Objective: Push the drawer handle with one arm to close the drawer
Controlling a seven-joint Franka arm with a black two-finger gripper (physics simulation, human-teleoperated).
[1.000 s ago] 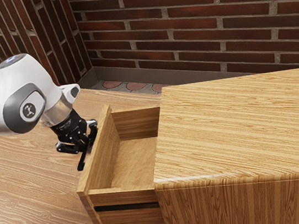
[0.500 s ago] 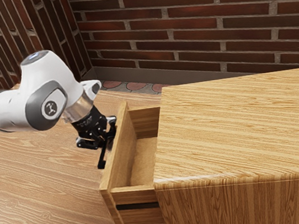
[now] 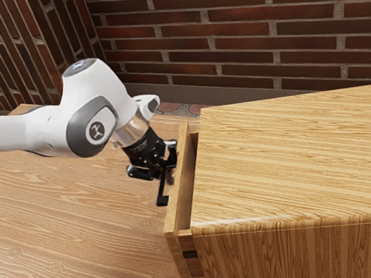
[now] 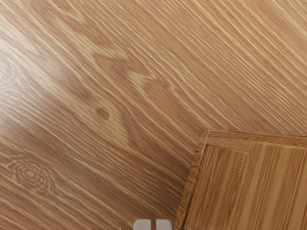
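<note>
The gripper [image 3: 169, 176] is closed and tips down against the outer side of the drawer's front, at the handle [image 3: 163, 193]. Its two pale fingertips [image 4: 143, 224] lie side by side in the wrist view, a thin dark line between them. The handle is a slim black bar standing off the front panel [image 3: 178, 181], its near end with a short foot to the panel.

The drawer [image 3: 188, 242] is almost in but not fully closed: its front stands a little way out from the cabinet [image 3: 292, 158], leaving a narrow slot along the cabinet's front top edge. At the near end, a short stretch of drawer side shows, with a black strip [image 3: 190, 254] along it.

The striped wooden cabinet stands on the table [image 3: 67, 231], towards the exterior view's right. The arm [image 3: 100, 99] reaches in over the table from the exterior view's left. Bare wood grain runs out from the drawer's front. Past the table's far edge come a strip of reddish paving [image 3: 171, 108], a grey baseboard [image 3: 213, 92] and a brick wall [image 3: 246, 27].
</note>
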